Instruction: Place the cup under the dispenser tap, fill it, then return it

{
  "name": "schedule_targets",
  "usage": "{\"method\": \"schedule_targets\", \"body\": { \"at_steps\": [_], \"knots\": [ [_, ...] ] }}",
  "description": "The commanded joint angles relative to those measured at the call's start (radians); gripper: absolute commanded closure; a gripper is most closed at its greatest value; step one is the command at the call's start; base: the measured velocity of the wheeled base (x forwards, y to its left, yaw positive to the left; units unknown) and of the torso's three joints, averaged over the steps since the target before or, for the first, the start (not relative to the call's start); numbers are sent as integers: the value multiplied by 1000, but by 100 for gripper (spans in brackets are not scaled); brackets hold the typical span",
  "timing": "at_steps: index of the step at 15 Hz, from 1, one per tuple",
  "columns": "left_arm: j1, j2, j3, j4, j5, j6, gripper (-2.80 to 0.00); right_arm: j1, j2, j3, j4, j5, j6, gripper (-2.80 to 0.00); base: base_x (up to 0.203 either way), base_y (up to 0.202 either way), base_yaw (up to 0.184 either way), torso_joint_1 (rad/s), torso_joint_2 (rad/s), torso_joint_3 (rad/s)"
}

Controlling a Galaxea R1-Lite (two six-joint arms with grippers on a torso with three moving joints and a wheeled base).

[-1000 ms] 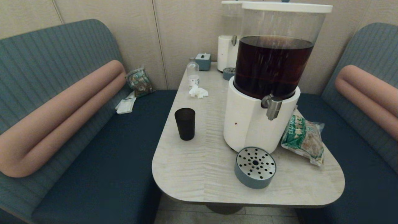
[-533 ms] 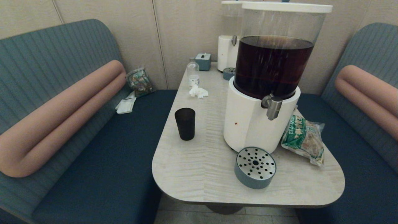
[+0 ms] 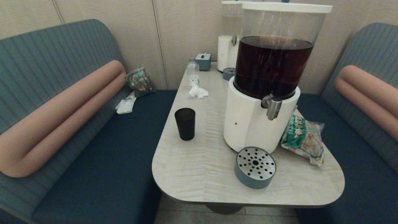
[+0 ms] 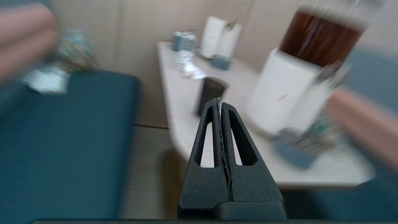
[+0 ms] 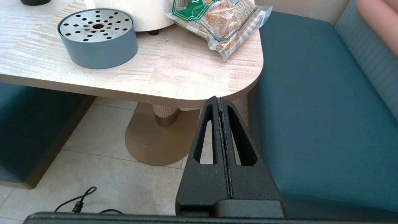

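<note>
Head, left wrist and right wrist views of the booth table point(image 3: 199, 174) before any grasp. The cup point(image 3: 185, 123) is shown upright and untouched on the table's left half, at about 9 o'clock from the large dispenser's white base point(image 3: 248, 124) and well apart from it. The dispenser tap point(image 3: 273, 107) is seen on the front of that base, with the round perforated drip tray point(image 3: 255, 167) lying at 6 o'clock beneath it; nothing stands on the tray.

Neither arm is visible in the head view. In the left wrist view the left gripper point(image 4: 220, 101) is shown with its fingers pressed together and nothing held; it is held off the table's near edge and above the floor, and the cup point(image 4: 210, 93) lies straight ahead of the fingertips, just beyond them in that picture, its long axis vertical. The right gripper point(image 5: 219, 99) is likewise closed and empty, parked low beside the table's near right corner, with the drip tray point(image 5: 98, 37) and a green-printed snack packet point(image 5: 217, 18) ahead of it.

The left arm is judged the nearer to the cup. The coming move is taken to turn on this alignment: the fingers must be parted before being advanced, so that the upright cup is straddled from the side rather than pushed over.
</note>
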Motion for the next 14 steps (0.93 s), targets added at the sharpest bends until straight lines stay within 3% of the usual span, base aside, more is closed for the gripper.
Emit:
{"method": "schedule_targets", "body": {
  "at_steps": [1, 3, 6, 14],
  "knots": [
    [0, -57, 70, -34, 7, 149, 0, 0, 2, 0, 0, 0, -1, 0, 0, 0, 0, 0, 0, 0],
    [0, -56, 90, 10, 19, 248, 0, 0, 2, 0, 0, 0, -1, 0, 0, 0, 0, 0, 0, 0],
    [0, -56, 91, 151, 74, 305, 0, 0, 2, 0, 0, 0, -1, 0, 0, 0, 0, 0, 0, 0],
    [-1, -55, 60, 303, 184, 269, 0, 0, 2, 0, 0, 0, -1, 0, 0, 0, 0, 0, 0, 0]
  ]
}}
